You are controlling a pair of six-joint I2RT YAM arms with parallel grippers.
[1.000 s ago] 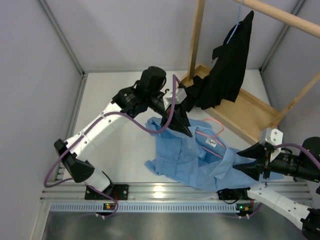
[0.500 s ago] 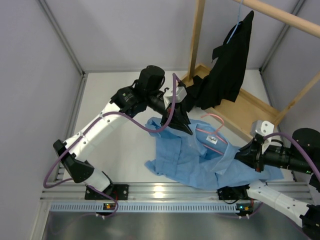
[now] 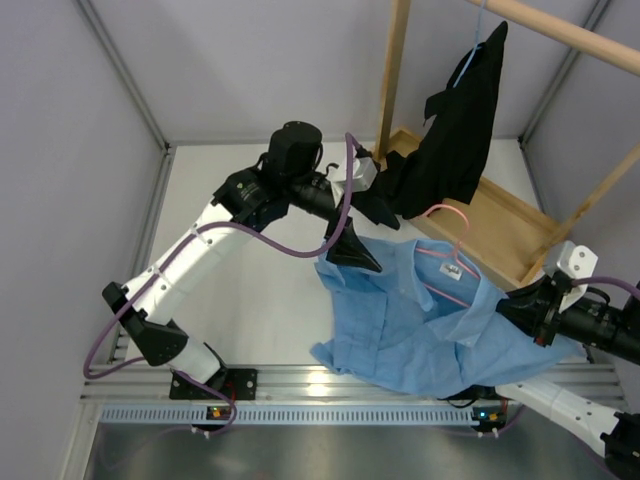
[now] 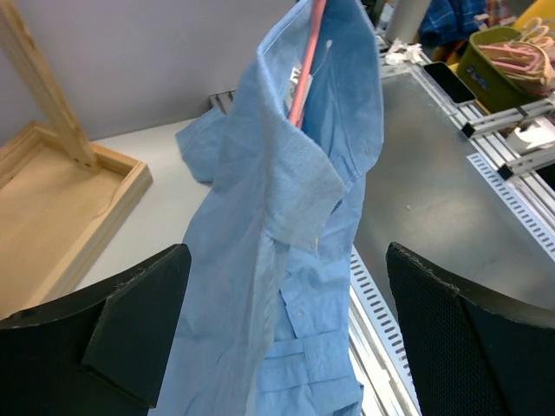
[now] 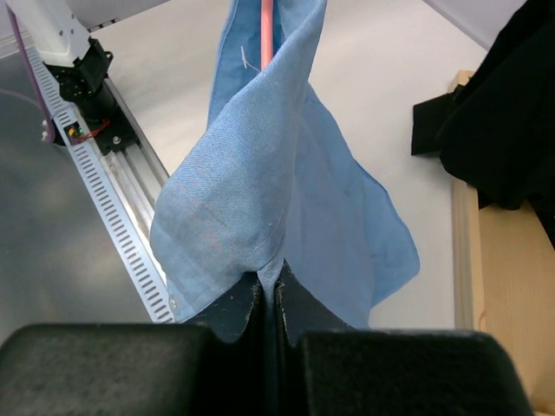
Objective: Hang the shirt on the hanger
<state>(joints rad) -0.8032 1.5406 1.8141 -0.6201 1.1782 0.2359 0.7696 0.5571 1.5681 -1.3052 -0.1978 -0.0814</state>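
Note:
The light blue shirt [image 3: 420, 325] hangs lifted over the near right of the table, stretched between the two arms. The pink hanger [image 3: 452, 255] sits inside its collar, hook [image 3: 446, 212] pointing up; its wire also shows in the left wrist view [image 4: 303, 65] and the right wrist view [image 5: 267, 26]. My right gripper [image 3: 527, 312] is shut on a fold of the shirt [image 5: 260, 199], fabric pinched between its jaws [image 5: 275, 290]. My left gripper [image 3: 362, 232] is open beside the collar; the shirt [image 4: 277, 243] hangs between its wide fingers [image 4: 130, 329] without being gripped.
A wooden rack with a tray base [image 3: 495, 225] stands at the back right. A black garment [image 3: 455, 120] hangs from its rail on a pale blue hanger. An aluminium rail [image 3: 300, 382] runs along the near edge. Grey walls close in left and back.
My left gripper has opened and let go at the collar. My right gripper shut on the shirt and pulled it right and up, so the shirt and hanger shifted toward the rack.

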